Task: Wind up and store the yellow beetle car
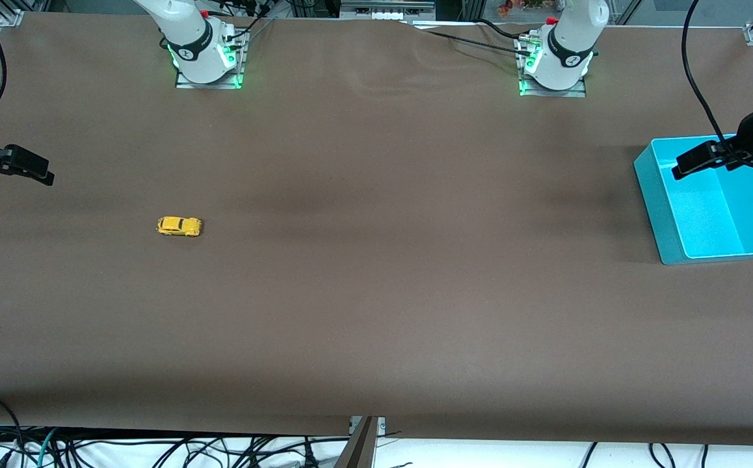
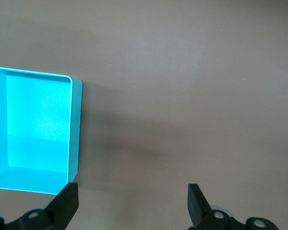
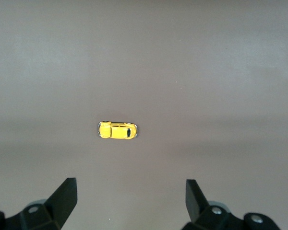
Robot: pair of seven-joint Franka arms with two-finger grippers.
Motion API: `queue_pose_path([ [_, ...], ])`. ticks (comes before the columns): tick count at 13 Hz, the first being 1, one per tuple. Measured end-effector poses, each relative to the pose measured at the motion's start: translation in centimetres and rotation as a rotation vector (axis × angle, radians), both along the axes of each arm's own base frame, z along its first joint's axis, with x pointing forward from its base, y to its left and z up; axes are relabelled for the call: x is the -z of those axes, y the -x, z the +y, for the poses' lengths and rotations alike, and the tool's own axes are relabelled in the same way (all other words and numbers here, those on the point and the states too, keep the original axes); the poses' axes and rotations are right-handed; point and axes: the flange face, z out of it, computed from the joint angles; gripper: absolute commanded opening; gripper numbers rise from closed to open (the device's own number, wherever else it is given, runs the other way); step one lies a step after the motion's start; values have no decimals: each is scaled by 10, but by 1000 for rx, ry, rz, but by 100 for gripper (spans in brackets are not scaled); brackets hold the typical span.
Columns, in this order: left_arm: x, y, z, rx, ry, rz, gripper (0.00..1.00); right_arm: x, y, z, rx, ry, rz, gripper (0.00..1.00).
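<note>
The yellow beetle car (image 1: 179, 226) stands on its wheels on the brown table (image 1: 376, 292), toward the right arm's end. It also shows in the right wrist view (image 3: 117, 130), small and well apart from the fingers. My right gripper (image 1: 41, 172) (image 3: 131, 194) hangs open and empty above the table at that end, to the side of the car. My left gripper (image 1: 683, 168) (image 2: 133, 196) hangs open and empty over the edge of the cyan bin (image 1: 653, 201) at the left arm's end. The bin (image 2: 75, 129) is empty.
The two arm bases (image 1: 204, 62) (image 1: 555, 68) stand along the table's edge farthest from the front camera. Cables hang below the table's near edge (image 1: 220, 448). A wide stretch of bare brown table lies between the car and the bin.
</note>
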Motion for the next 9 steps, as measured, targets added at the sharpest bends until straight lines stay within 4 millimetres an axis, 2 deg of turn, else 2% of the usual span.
queue_pose_path([
  [5, 0, 0, 0, 0, 0, 1, 100, 25, -9, 1, -2, 0, 45, 100],
  [7, 1, 0, 0, 0, 0, 1, 100, 29, -9, 2, -17, -2, 61, 100],
  [9, 1, 0, 0, 0, 0, 1, 100, 31, -8, 10, -122, -9, 83, 100],
])
